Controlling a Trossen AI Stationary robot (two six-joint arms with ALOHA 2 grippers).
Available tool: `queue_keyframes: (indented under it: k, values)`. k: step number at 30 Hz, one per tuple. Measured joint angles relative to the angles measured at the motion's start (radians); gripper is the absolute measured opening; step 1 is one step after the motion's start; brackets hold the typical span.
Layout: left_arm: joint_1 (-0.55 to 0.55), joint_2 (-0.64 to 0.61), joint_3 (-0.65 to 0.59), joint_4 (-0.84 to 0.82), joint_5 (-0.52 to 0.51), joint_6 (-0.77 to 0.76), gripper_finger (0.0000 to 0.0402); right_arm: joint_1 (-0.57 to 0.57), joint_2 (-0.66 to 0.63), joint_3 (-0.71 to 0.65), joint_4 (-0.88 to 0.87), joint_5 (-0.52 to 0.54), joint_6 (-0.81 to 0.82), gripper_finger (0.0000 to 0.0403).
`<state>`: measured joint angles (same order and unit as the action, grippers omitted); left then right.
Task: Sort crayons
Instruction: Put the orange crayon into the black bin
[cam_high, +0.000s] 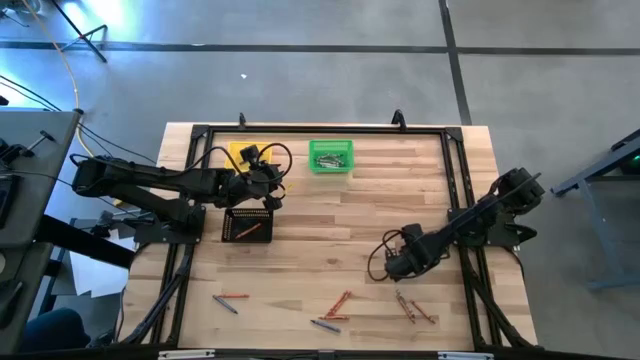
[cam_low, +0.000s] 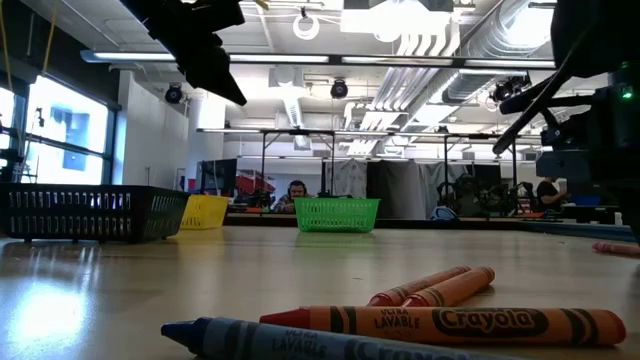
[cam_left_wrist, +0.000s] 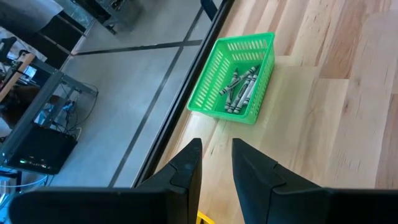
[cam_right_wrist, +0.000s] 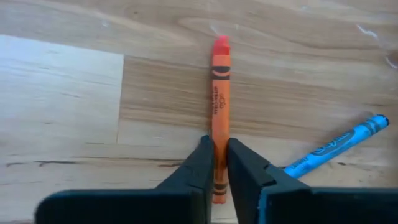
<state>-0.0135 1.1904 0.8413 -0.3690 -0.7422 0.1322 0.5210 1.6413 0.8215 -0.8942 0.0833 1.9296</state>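
Note:
My right gripper (cam_high: 390, 268) (cam_right_wrist: 216, 142) is shut on an orange-red crayon (cam_right_wrist: 220, 93) over the right part of the table. A blue crayon (cam_right_wrist: 336, 146) lies on the wood beside it. My left gripper (cam_high: 272, 190) (cam_left_wrist: 216, 149) is open and empty, up above the black mesh bin (cam_high: 247, 227) and yellow bin (cam_high: 238, 152). The green bin (cam_left_wrist: 233, 78) holds several grey crayons (cam_left_wrist: 241, 88). One orange-red crayon lies in the black bin. Loose crayons lie along the near edge (cam_high: 335, 305), (cam_high: 415, 308), (cam_high: 230, 300). My right gripper pinches the orange-red crayon between its two fingers, on the crayon's rear half (cam_right_wrist: 217, 163). The crayon lies along the fingers, its tip (cam_right_wrist: 221, 43) sticking out well past them. Whether it is clear of the table I cannot tell.
The three bins stand from the table's left side to the middle of its far edge: black (cam_low: 90, 212), yellow (cam_low: 205, 212), green (cam_low: 337, 214). Orange and blue crayons (cam_low: 450, 322) lie close to the low camera. A black frame (cam_high: 455, 170) runs round the table. Bare wood lies in the middle.

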Motion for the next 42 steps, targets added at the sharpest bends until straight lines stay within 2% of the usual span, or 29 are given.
queue_keyframes:
  k: [3,8,12,15,18,22,24,33,40,42]
  values:
    - [0.0,0.0,0.0,0.0,0.0,-0.001,0.0074,-0.012,0.0,0.0,-0.003,0.003,-0.039,0.0007]
    - [0.0,0.0,0.0,-0.003,0.0,-0.035,0.0074,-0.023,-0.01,0.0,-0.007,0.007,-0.1,0.0005]
    - [0.0,0.0,0.0,-0.032,0.0,-0.092,0.0074,-0.026,-0.068,0.0,-0.024,0.102,-0.111,0.0003]
    - [0.0,0.0,-0.001,-0.06,0.0,-0.149,0.0074,-0.024,-0.145,0.001,-0.043,0.21,-0.118,0.0001]
    - [0.0,0.0,-0.001,-0.073,0.024,-0.197,0.0074,-0.024,-0.237,0.001,-0.04,0.384,-0.133,0.0002]
    - [-0.005,0.0,-0.001,-0.07,0.146,-0.219,0.0074,-0.024,-0.327,0.001,-0.018,0.637,-0.211,0.0002]
    - [-0.017,0.0,-0.001,-0.069,0.204,-0.237,0.0074,-0.03,-0.354,0.002,-0.016,0.7,-0.259,0.0002]
    - [-0.105,0.0,-0.001,-0.077,0.216,-0.339,0.0074,-0.092,-0.376,0.002,-0.036,0.642,-0.39,0.0001]
    - [-0.168,0.0,-0.001,-0.082,0.216,-0.365,0.0074,-0.119,-0.376,0.002,-0.036,0.673,-0.477,0.0]
    - [-0.178,0.0,-0.001,-0.082,0.216,-0.365,0.0074,-0.122,-0.376,0.002,-0.036,0.722,-0.481,0.0]
